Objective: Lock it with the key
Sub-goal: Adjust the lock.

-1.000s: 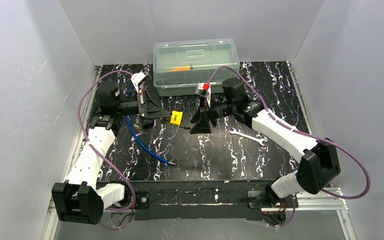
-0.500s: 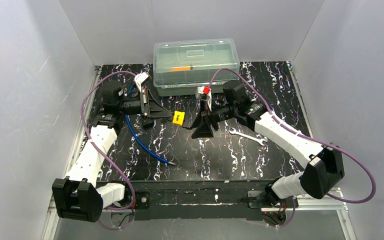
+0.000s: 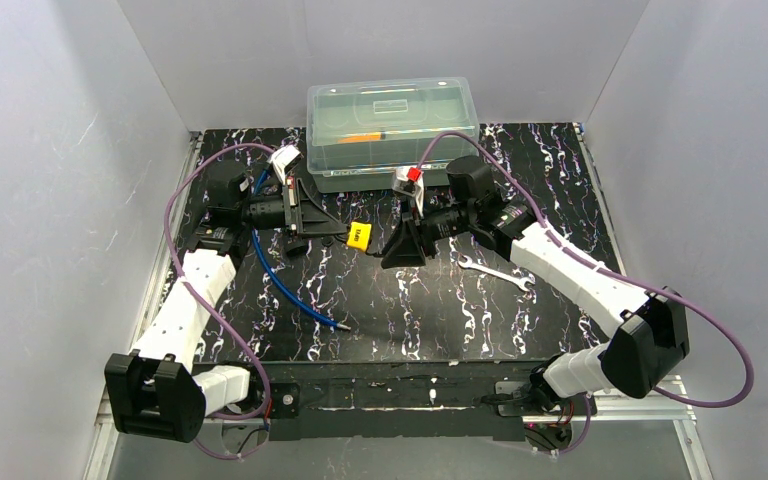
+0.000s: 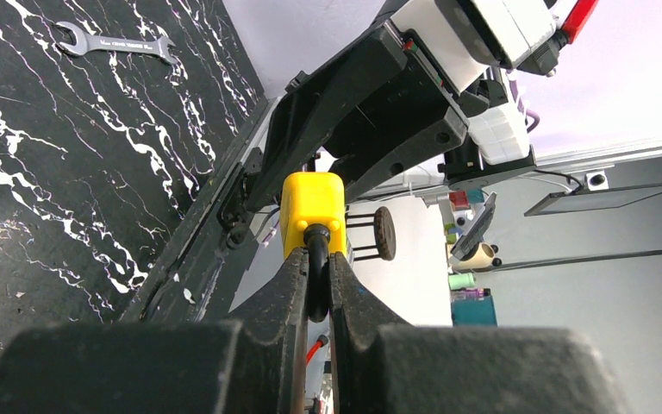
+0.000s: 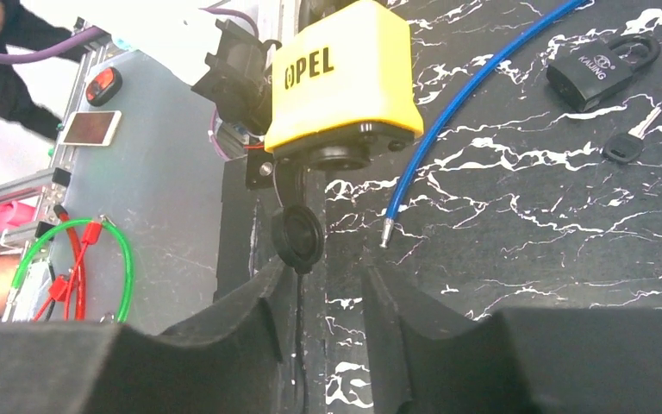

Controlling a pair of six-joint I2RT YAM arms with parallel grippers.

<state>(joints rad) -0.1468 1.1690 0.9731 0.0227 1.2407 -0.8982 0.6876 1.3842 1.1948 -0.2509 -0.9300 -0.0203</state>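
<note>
Left gripper [image 4: 315, 263]: jaws pinched shut on the black shackle of the yellow padlock [image 5: 340, 78], which is held clear of the tabletop [image 3: 420, 310] near its middle. The black round keyway cover hangs open at the padlock's 6 o'clock in the right wrist view. Right gripper [image 5: 319, 276]: jaws narrow around that cover but not clamped, one finger just beside it, the other apart. On the tabletop, top view: wrench [image 3: 497, 272] at the right gripper's 4 o'clock and blue cable [image 3: 280, 285] at the padlock's 8 o'clock; black padlock [image 5: 599, 69] with a key [image 5: 629, 142] just beside it at 5 o'clock in the right wrist view.
</note>
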